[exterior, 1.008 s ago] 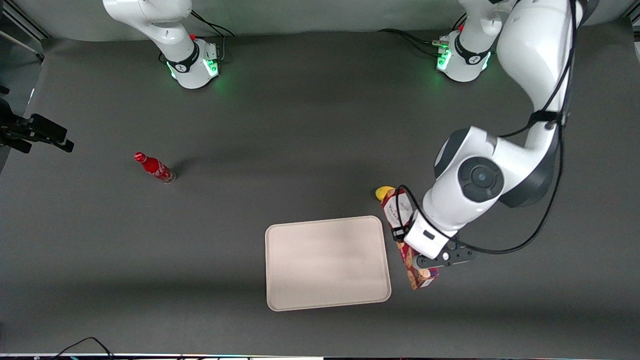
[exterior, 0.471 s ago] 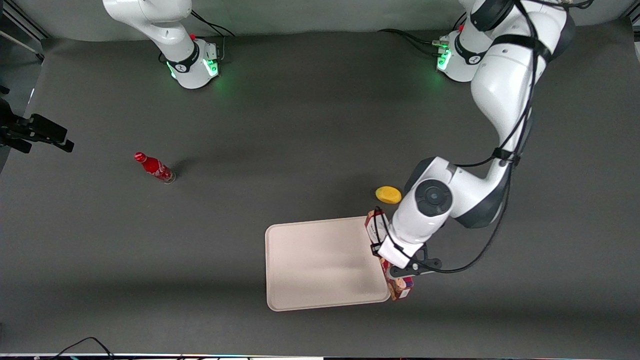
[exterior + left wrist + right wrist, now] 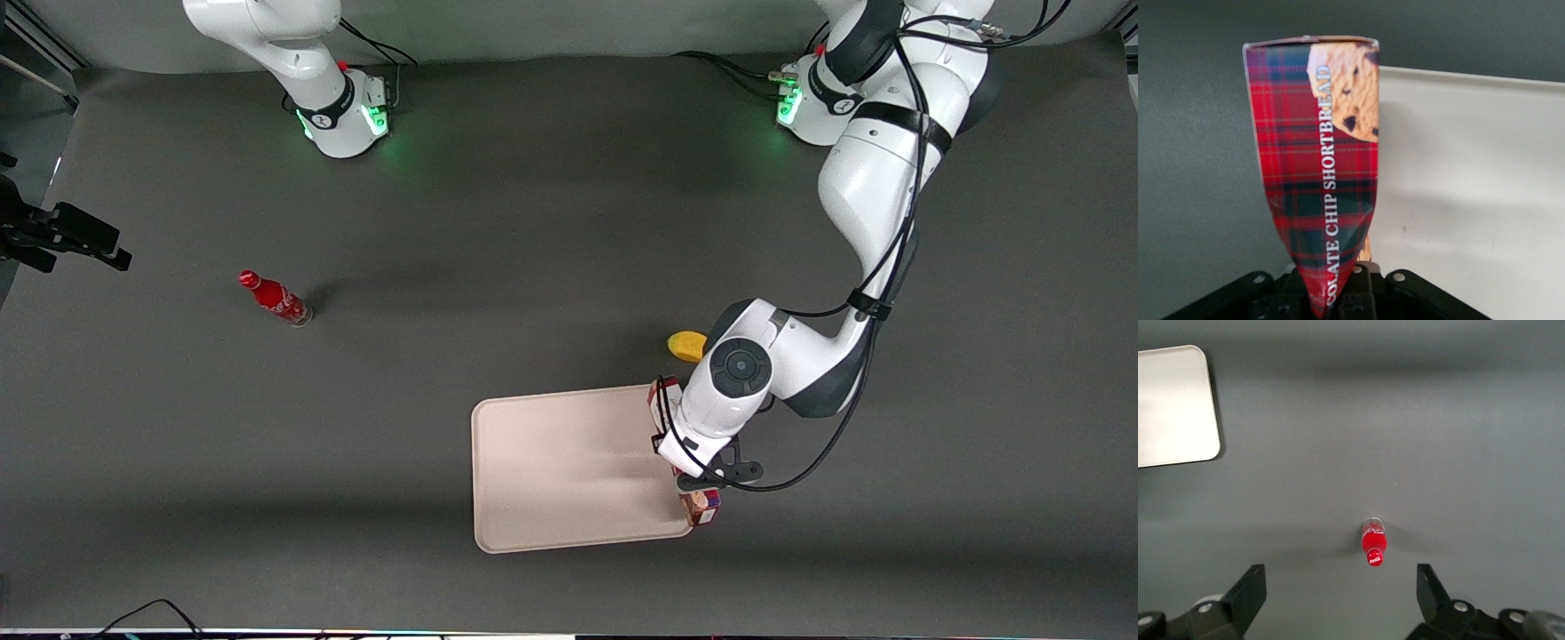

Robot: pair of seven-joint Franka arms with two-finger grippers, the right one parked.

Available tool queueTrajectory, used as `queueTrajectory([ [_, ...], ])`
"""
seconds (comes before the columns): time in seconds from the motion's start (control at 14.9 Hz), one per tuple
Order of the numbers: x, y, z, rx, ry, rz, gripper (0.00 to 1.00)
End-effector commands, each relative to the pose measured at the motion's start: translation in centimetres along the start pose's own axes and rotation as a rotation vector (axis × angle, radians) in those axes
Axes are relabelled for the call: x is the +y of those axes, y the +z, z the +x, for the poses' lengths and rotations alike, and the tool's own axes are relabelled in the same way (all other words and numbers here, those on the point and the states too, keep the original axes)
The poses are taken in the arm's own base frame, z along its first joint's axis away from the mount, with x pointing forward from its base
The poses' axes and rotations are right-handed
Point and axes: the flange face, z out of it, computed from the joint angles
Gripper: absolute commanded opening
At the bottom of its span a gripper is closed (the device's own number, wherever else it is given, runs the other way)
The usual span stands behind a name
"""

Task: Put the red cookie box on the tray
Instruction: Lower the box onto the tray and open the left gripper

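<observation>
The gripper (image 3: 702,476) is holding the red cookie box (image 3: 1319,180), jaws pinching it, over the tray's (image 3: 569,471) three o'clock rim.

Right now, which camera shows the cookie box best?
The left wrist view: the box fills it, held in the tool, tartan and lettering plain. The front view shows only its ends at the tray edge under the arm. The right wrist view lacks it.

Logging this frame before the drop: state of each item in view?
red cookie box: held in the air, over the tray's edge
gripper: shut on the box
tray: flat on the table, nothing resting on it
red bottle: upright
yellow object: lying on the table
</observation>
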Motion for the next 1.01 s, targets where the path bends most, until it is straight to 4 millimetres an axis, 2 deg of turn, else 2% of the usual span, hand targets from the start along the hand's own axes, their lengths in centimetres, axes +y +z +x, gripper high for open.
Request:
queueTrajectory([
  [0.0,0.4,0.7,-0.6,0.001,0.011,0.018,0.0],
  [0.13,1.4,1.1,-1.7,-0.016,0.025,0.012,0.0],
  [0.4,3.2,0.6,-3.0,-0.031,0.036,-0.016,0.0],
  [0.47,3.1,0.7,-3.1,-0.033,0.045,-0.014,0.2],
  [0.54,2.9,1.1,-3.1,-0.035,0.045,-0.009,0.88],
  [0.61,2.8,1.3,-3.2,-0.036,0.047,-0.005,1.0],
  [0.74,2.2,1.1,-2.5,-0.031,0.039,-0.006,1.0],
  [0.87,0.6,0.2,-1.1,-0.035,0.001,0.005,1.0],
  [0.94,-0.1,-1.5,-0.1,-0.021,-0.019,0.0,1.0],
])
